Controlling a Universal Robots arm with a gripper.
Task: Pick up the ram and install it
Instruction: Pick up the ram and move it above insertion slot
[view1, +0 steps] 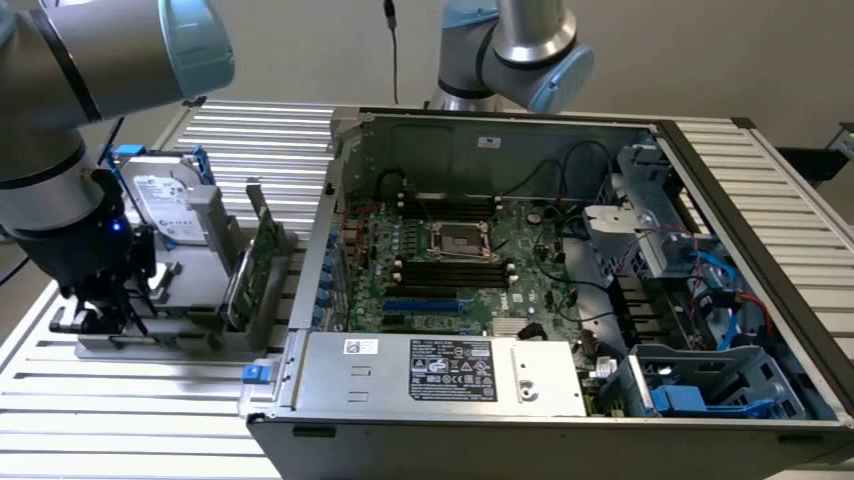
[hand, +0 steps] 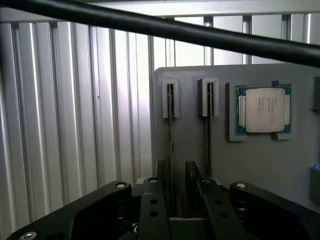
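The gripper hangs spread above the grey holder, pinching nothing. The ram stands on edge in that holder — 9 o'clock from the computer case, 3 o'clock from the gripper — its long axis running roughly 9-to-3 in the exterior view.

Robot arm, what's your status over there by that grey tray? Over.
Gripper open, low over the grey holder. Ram standing edge-on in its slot, between the fingers, not gripped. Second thin board close alongside.
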